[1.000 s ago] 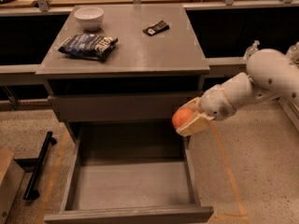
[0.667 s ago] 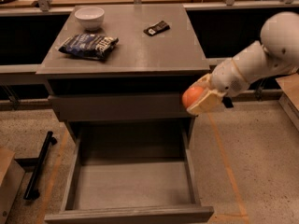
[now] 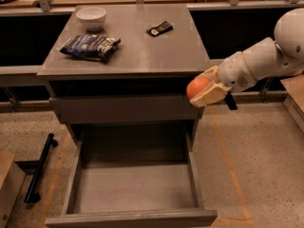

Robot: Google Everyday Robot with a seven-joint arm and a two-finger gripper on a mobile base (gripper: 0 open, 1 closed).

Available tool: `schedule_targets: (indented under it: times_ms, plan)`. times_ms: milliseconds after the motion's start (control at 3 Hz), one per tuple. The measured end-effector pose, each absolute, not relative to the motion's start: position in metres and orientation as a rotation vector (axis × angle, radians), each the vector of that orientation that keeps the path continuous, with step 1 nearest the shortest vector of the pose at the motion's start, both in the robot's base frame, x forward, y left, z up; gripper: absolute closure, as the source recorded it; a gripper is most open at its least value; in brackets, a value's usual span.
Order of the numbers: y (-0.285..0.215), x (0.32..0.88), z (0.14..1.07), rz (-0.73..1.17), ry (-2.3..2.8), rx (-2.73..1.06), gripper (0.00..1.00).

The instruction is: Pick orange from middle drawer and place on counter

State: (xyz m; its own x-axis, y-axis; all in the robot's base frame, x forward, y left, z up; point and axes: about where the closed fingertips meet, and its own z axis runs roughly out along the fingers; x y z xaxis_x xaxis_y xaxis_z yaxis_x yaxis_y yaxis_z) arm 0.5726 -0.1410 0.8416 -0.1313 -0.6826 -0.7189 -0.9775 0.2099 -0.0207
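The speckled floor point(image 3: 256, 165) spreads around a grey cabinet; the counter point(image 3: 142, 46) forms its flat top; below it sits a closed drawer front point(image 3: 123, 109), and under that the middle drawer point(image 3: 135, 189) stands pulled far out, its flat grey bottom and low side walls in plain view. The white arm point(image 3: 256, 65) reaches in from the right edge, slanting down toward the cabinet's right front corner; a black bar point(image 3: 40, 167) lies on the floor to the left of the open drawer. On the counter a dark snack bag point(image 3: 90, 46) lies near the left edge; a white bowl point(image 3: 91, 18) stands behind it; the gripper point(image 3: 206, 89) hangs just below the counter's front right corner, its tan jaws clamped around the orange point(image 3: 197, 87); the fruit is up in the air beside the closed drawer front, above the open drawer's right side; a small dark packet point(image 3: 159, 29) lies toward the counter's back right.
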Motion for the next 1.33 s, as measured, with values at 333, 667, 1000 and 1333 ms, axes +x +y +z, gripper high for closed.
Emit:
schedule_targets:
  times_ms: [333, 667, 1000, 1333]
  plan:
    - [-0.130, 0.586, 0.841, 0.541, 1.880, -1.448, 1.00]
    - [-0.123, 0.613, 0.860, 0.426, 1.846, -1.385, 1.00]
    - [-0.118, 0.638, 0.879, 0.365, 1.817, -1.335, 1.00]
    - [-0.103, 0.683, 0.895, 0.373, 1.752, -1.290, 1.00]
